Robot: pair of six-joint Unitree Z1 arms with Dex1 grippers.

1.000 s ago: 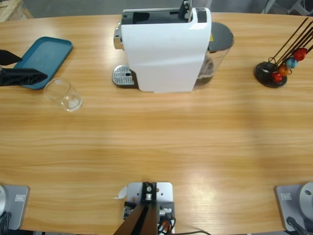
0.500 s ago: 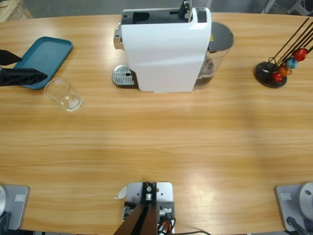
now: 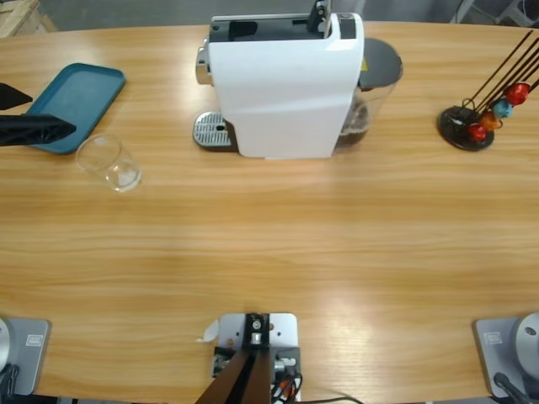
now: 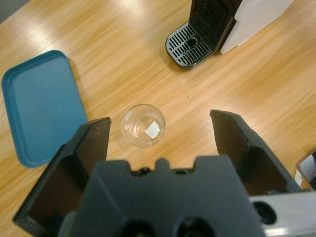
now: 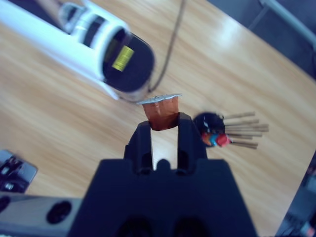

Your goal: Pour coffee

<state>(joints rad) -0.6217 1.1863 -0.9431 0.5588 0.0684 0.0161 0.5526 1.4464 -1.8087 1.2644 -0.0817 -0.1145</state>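
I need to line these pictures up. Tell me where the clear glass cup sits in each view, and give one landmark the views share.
High view: the glass cup stands at left, just below the teal tray.
Left wrist view: the cup is centred, ahead of the open left gripper, right of the tray.
Right wrist view: not in it.
Shared landmark: the white coffee machine, upper right in the left wrist view, upper left in the right wrist view.

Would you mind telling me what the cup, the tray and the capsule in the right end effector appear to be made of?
Cup: clear glass or plastic; the table shows through it. Tray: teal, matte, probably moulded plastic with a rounded raised rim. Capsule: copper-coloured body with a silvery flat rim, probably foil or thin metal.
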